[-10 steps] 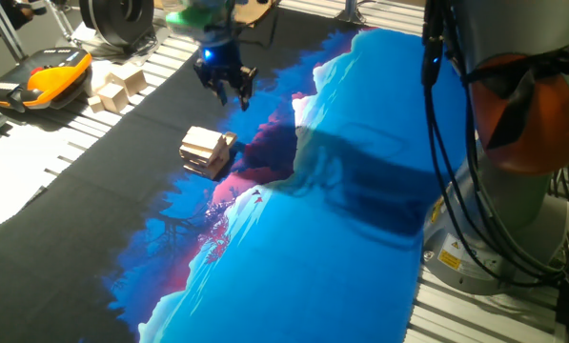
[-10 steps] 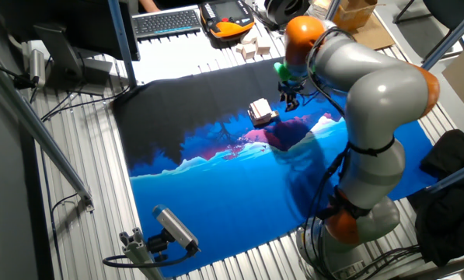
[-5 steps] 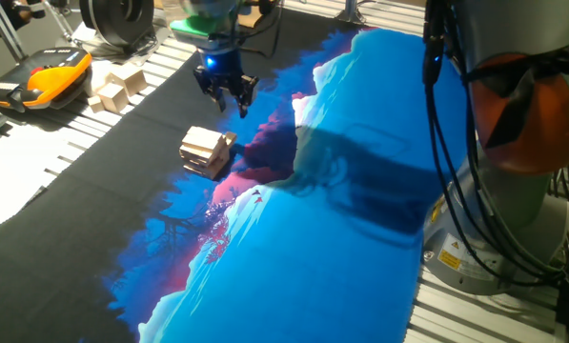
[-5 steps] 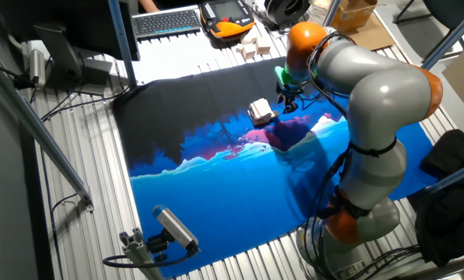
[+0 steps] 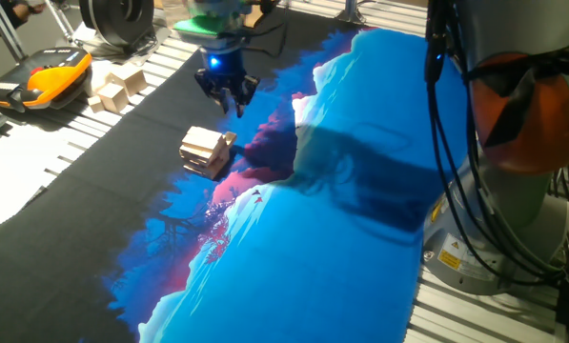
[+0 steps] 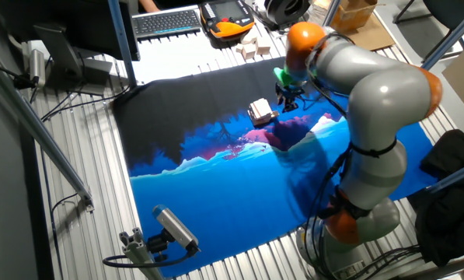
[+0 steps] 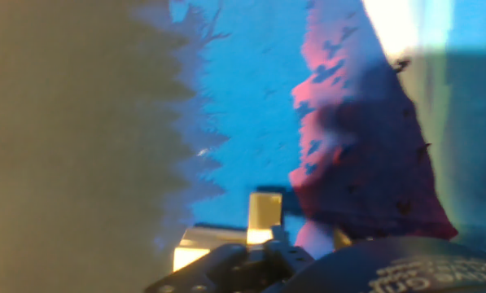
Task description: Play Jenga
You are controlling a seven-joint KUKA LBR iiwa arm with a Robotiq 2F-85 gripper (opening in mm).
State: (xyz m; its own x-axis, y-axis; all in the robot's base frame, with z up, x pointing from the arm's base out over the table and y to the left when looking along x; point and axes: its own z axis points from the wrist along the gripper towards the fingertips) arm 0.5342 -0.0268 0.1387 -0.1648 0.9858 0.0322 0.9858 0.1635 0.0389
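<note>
The Jenga stack (image 5: 204, 152) is a small low pile of pale wooden blocks on the black part of the mat, with one matching block (image 5: 229, 142) leaning at its right side. It also shows in the other fixed view (image 6: 260, 111). My gripper (image 5: 231, 107) hangs above the mat just beyond the stack, apart from it, fingers slightly spread with nothing between them; it also shows in the other fixed view (image 6: 287, 99). The hand view is blurred and shows pale blocks (image 7: 264, 213) at its lower edge.
Chunkier pale wooden cubes (image 5: 118, 87) sit apart at the table's far left, beside an orange pendant (image 5: 51, 78). A keyboard (image 6: 169, 19) lies behind. The blue and black mat (image 5: 332, 219) covers the table. The arm's base (image 6: 364, 218) stands at the near right.
The gripper has hardly shifted above the mat, staying near the stack. The stack and its leaning block have not moved.
</note>
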